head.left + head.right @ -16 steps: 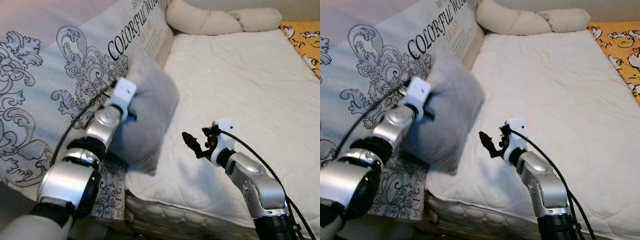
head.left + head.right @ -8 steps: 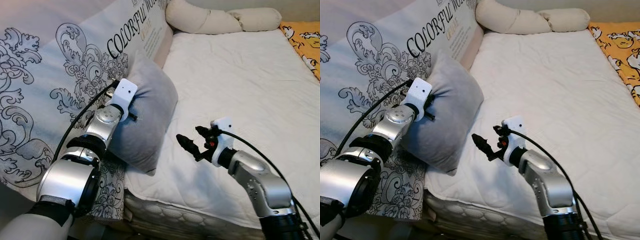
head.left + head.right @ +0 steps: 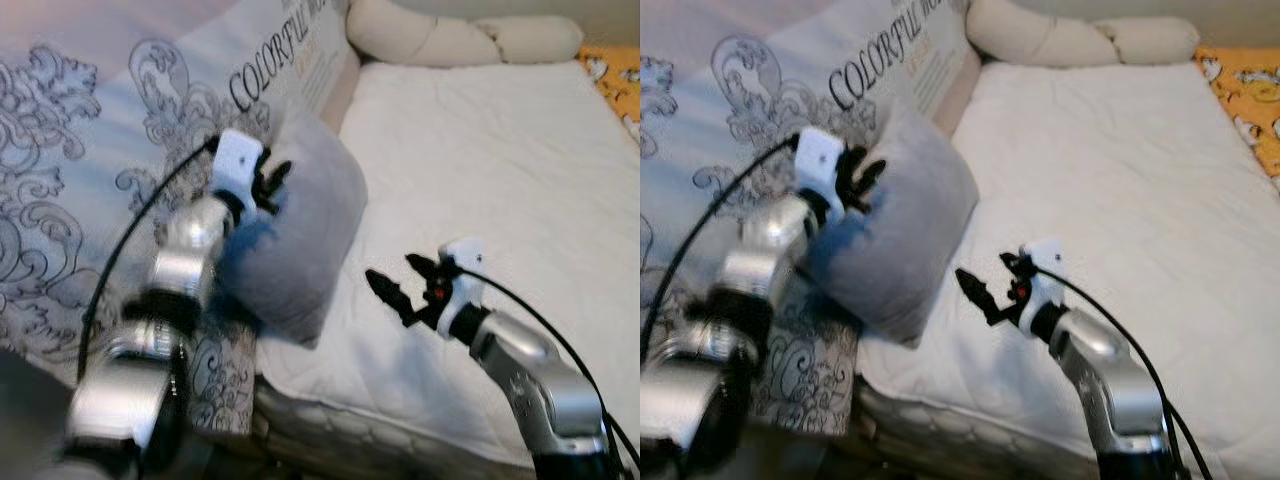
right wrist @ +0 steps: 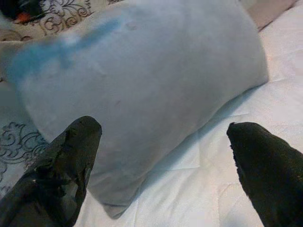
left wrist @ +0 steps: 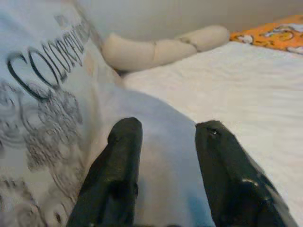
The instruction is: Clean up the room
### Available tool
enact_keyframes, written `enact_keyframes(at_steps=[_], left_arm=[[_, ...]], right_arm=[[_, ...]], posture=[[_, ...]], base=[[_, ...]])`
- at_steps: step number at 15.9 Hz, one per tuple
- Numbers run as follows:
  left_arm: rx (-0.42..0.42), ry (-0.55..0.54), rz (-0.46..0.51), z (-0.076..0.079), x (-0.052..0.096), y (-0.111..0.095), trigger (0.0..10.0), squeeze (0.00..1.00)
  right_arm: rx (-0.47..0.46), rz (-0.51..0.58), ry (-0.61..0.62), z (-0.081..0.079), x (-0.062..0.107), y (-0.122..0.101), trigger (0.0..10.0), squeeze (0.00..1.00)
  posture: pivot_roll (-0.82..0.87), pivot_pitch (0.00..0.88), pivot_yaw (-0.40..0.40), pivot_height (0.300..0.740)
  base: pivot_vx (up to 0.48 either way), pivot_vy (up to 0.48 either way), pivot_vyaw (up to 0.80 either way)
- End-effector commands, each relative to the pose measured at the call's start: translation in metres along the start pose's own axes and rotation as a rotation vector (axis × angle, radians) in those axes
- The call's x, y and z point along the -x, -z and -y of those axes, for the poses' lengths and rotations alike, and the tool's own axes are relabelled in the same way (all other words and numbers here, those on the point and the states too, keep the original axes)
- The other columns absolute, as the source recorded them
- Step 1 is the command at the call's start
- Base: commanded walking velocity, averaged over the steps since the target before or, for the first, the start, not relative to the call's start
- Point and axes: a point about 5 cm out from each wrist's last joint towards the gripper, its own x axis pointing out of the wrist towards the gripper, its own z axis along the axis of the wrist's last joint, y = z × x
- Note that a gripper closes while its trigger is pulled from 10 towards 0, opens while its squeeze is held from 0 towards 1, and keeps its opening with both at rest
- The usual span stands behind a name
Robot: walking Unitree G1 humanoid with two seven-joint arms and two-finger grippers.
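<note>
- The bed (image 3: 520,170) takes up most of the scene: white quilted mattress, with a big patterned duvet (image 3: 90,170) printed with lettering bunched along its left side and a long cream bolster (image 3: 450,35) lying across the far end.
- The grey pillow (image 3: 300,240) is the thing being tidied. It's propped on its edge at the left side of the mattress, leaning against the patterned duvet, with its lower corner hanging near the mattress edge.
- The left gripper (image 3: 268,180) is up at the pillow's top left corner. In the left wrist view the two fingers (image 5: 118,175) are parted with only pillow fabric showing beyond them, nothing pinched, so I'd call it open and touching or just off the cushion.
- The right gripper (image 3: 395,290) hovers low over the mattress just beside the pillow's right edge. Fingers are spread wide with the pillow ahead of them, holding nothing.
- My take: the pillow looks about placed. To do this well, back the left fingers straight off without snagging fabric, and keep the right one ready to steady it if it tips toward the edge.
</note>
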Motion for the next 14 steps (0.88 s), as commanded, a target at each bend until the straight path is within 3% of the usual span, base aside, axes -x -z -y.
enact_keyframes(at_steps=[1, 4, 5, 6, 7, 8, 9, 10, 12, 14], left_arm=[[0.001, -0.003, 0.051, 0.005, 0.006, -0.01, 10.0, 0.97], [0.053, -0.091, 0.039, 0.03, 0.046, -0.002, 10.0, 0.98], [0.055, -0.121, 0.011, 0.034, 0.06, 0.002, 10.0, 0.98], [0.055, -0.121, 0.011, 0.034, 0.06, 0.002, 10.0, 0.98], [0.063, -0.16, -0.053, 0.037, 0.079, 0.011, 10.0, 0.98], [0.086, -0.236, -0.118, 0.035, 0.099, 0.025, 10.0, 0.98], [0.094, -0.259, -0.133, 0.035, 0.105, 0.028, 10.0, 0.98], [0.101, -0.308, -0.184, 0.035, 0.122, 0.032, 10.0, 0.98], [0.092, -0.36, -0.224, 0.032, 0.134, 0.031, 10.0, 0.98], [0.078, -0.371, -0.236, 0.03, 0.134, 0.03, 10.0, 0.98]], right_arm=[[0.015, 0.053, 0.036, -0.001, 0.003, -0.007, 10.0, 1.0], [-0.045, 0.155, 0.185, -0.001, 0.004, -0.014, 10.0, 1.0], [-0.067, 0.177, 0.232, 0.0, 0.005, -0.016, 10.0, 0.11], [-0.067, 0.177, 0.232, 0.0, 0.005, -0.016, 10.0, 0.11], [-0.065, 0.175, 0.263, -0.001, 0.006, -0.014, 10.0, 0.0], [-0.053, 0.166, 0.284, -0.001, 0.005, -0.013, 10.0, 0.0], [-0.049, 0.161, 0.292, -0.002, 0.005, -0.013, 10.0, 0.0], [-0.03, 0.136, 0.306, -0.002, 0.006, -0.009, 10.0, 0.0], [-0.024, 0.106, 0.317, -0.005, 0.006, -0.003, 10.0, 0.0], [-0.03, 0.093, 0.309, -0.009, 0.004, 0.002, 10.0, 0.0]], posture=[[-0.05, 0.0, 0.087, 0.74], [-0.03, 0.0, 0.059, 0.74], [-0.01, 0.0, 0.046, 0.74], [-0.01, 0.0, 0.046, 0.74], [0.0, 0.0, 0.045, 0.74], [0.0, 0.0, 0.05, 0.74], [0.0, 0.0, 0.05, 0.74], [0.0, 0.0, 0.039, 0.74], [0.03, 0.0, 0.025, 0.74], [0.04, 0.0, 0.033, 0.74]], base=[[0.0, 0.0, 0.0], [0.0, -0.306, 0.0], [0.0, -0.48, 0.0], [0.0, -0.48, 0.0], [0.0, -0.48, 0.0], [0.0, -0.48, 0.0], [0.0, -0.48, 0.0], [0.0, -0.48, 0.0], [0.0, -0.48, 0.0], [0.0, -0.48, 0.0]])
